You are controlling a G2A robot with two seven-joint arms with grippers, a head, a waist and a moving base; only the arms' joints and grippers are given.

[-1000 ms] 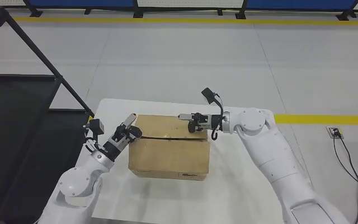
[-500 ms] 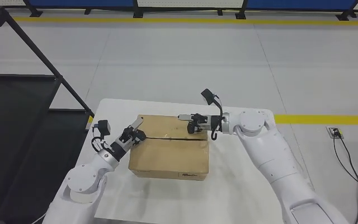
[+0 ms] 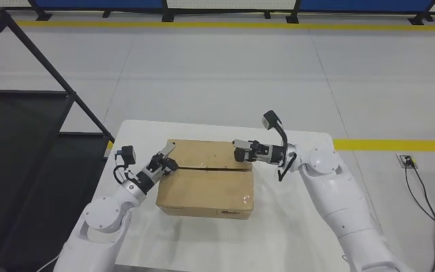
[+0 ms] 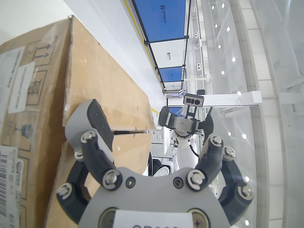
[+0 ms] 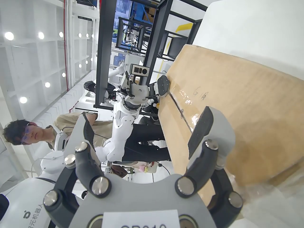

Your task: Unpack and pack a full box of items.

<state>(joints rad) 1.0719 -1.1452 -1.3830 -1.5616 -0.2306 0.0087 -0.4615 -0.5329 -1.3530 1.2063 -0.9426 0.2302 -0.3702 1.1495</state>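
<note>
A closed brown cardboard box stands in the middle of the white table, its two top flaps meeting at a seam that runs from left to right. My left gripper is open at the box's left end. One of its fingers rests on the top edge at the seam, and the other is in the air beyond the box. My right gripper hovers open over the right end of the top. Its fingers stand just above the box near the seam, holding nothing.
The white table has bare room to the right of the box and in front of it. A black metal frame with a dark panel stands off the table's left side. Labels cover the box's left side face.
My left gripper has moved in to the box's left top edge at the seam. My right arm has drawn back to the right, its gripper shifting toward the box's right end.
</note>
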